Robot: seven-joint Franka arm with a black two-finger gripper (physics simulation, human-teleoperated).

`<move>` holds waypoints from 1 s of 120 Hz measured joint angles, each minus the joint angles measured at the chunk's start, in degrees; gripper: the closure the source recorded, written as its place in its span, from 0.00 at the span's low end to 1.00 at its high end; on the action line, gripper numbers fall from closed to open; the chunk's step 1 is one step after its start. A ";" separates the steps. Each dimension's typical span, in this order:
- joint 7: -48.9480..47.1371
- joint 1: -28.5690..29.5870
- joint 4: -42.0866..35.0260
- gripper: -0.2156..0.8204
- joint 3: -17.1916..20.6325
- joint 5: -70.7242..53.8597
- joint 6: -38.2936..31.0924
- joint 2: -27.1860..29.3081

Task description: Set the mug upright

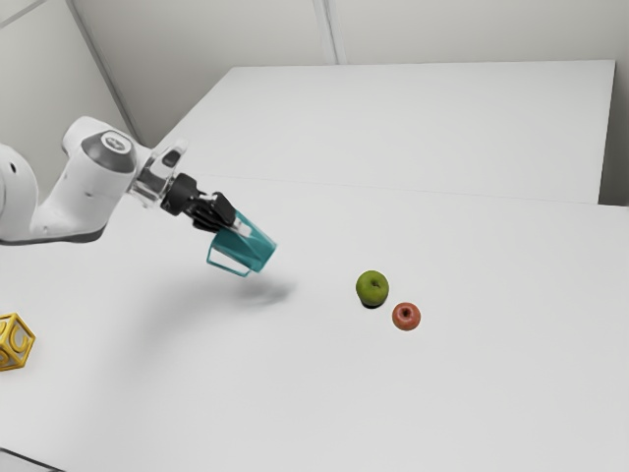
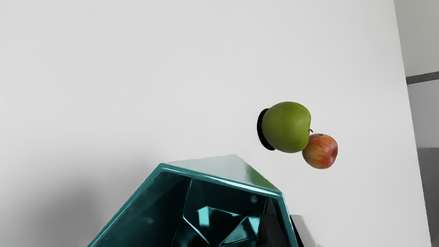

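Your jaws are closed on one wall of the mug [image 1: 251, 248], one inside, one outside. It's tilted above the worktop [image 1: 442, 403], base toward four o'clock in the exterior view. Lowered at this lean, base edge or handle [image 1: 227, 268] would likely touch first; release then could topple it. Single-wall pinch: may pivot on contact.

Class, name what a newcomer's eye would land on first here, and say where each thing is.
Probably the shiny teal mug, tilted in the gripper above the white table. Next, the green apple and smaller red apple beside it, to the exterior view's right of the mug.
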State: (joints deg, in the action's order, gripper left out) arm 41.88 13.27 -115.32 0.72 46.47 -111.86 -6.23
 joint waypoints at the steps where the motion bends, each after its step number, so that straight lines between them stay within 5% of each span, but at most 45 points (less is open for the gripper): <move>1: -0.22 -0.07 0.00 0.96 0.01 -0.58 0.04 0.17; 59: -16.92 -3.67 -3.34 0.96 4.14 -29.27 -0.07 7.36; 120: -31.68 -4.37 -12.04 0.96 7.51 -43.67 -17.42 7.99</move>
State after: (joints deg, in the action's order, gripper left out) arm 10.20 8.89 -127.36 8.23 2.80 -129.28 1.76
